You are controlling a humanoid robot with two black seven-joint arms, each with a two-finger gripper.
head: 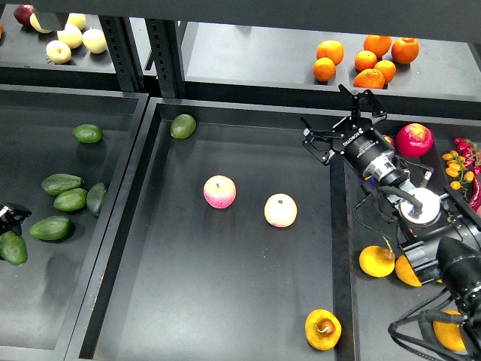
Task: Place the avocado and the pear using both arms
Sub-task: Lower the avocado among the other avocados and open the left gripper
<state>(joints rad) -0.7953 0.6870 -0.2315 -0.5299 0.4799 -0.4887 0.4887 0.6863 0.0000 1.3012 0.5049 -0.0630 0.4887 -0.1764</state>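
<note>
White, barely legible lettering on the right gripper [343, 120] body.

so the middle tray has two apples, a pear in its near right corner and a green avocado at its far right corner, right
Not quite: the green avocado sits at the far left corner of the middle tray, not the far right. The head view shows it. The rest holds: two apples lie mid-tray and the pear is in the near right corner.

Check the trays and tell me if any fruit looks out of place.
One green avocado lies alone in the far left corner of the middle tray, apart from the avocados grouped in the left tray. The pear sits in the middle tray's near right corner, while similar yellow-orange fruit lies right of that tray.
</note>
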